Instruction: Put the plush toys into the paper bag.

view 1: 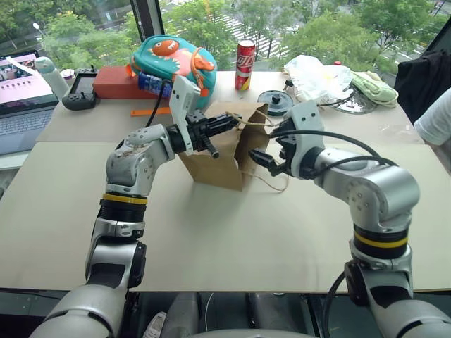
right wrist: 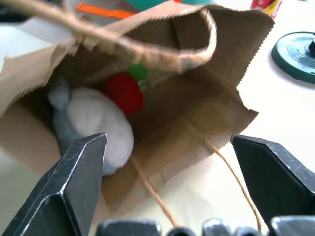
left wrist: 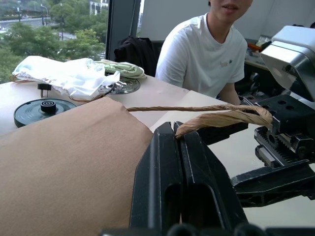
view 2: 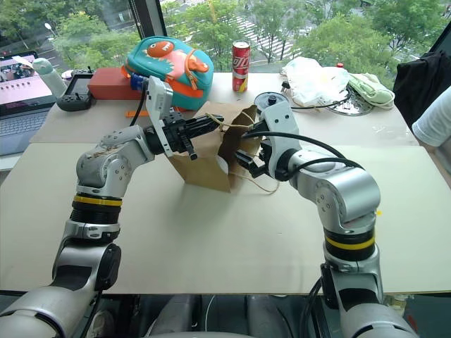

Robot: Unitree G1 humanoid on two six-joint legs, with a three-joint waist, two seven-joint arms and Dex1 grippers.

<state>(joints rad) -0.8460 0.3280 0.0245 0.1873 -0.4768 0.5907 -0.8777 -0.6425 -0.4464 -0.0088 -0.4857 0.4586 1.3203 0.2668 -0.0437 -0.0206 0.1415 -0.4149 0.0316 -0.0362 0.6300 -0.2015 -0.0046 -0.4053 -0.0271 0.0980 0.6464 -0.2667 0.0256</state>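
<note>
The brown paper bag (view 1: 211, 158) stands on the table between my arms, its mouth tipped toward my right gripper. My left gripper (left wrist: 177, 133) is shut on one twisted cord handle (left wrist: 224, 117) and holds the bag's top edge up. Inside the bag lie the plush toys: the red radish toy (right wrist: 123, 92) with its green leaf, and the pale grey-blue round toy (right wrist: 96, 125) beside it. My right gripper (right wrist: 167, 182) is wide open just outside the mouth, nothing between its fingers (right wrist: 74, 182). The bag's other handle (right wrist: 147, 51) droops out of the mouth over the table.
Behind the bag sit a teal-and-orange fish backpack (view 1: 173, 60), a red can (view 1: 244, 65), a black disc (view 1: 275, 101) and a white plastic bag (view 1: 317, 76). A laptop (view 1: 25, 91) is at far left. A person in a white shirt (left wrist: 206, 49) sits at the table's right.
</note>
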